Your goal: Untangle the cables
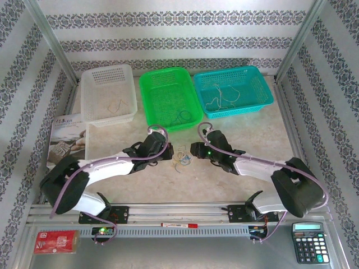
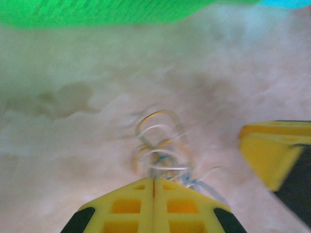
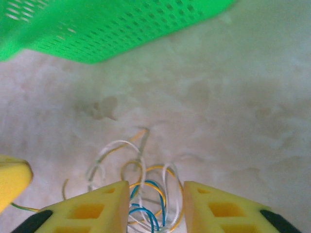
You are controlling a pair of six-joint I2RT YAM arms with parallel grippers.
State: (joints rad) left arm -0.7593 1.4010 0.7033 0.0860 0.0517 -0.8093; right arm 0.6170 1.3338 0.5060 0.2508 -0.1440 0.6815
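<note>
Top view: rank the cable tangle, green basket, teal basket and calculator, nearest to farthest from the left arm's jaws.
1. cable tangle, immediately to their right.
2. green basket, directly behind.
3. teal basket, back right.
4. calculator, near right corner.

— What is the table (image 1: 263, 131) like?
— Pale, marbled, smooth and matt. The green basket (image 1: 168, 89) is perforated plastic, slightly glossy.
— And the cables (image 3: 146, 187)?
— Thin, smooth-coated, faintly shiny. The fingers (image 3: 87, 213) of the right gripper (image 3: 155, 189) look like matt yellow plastic; the front rail (image 1: 179, 209) is dull metal.
</note>
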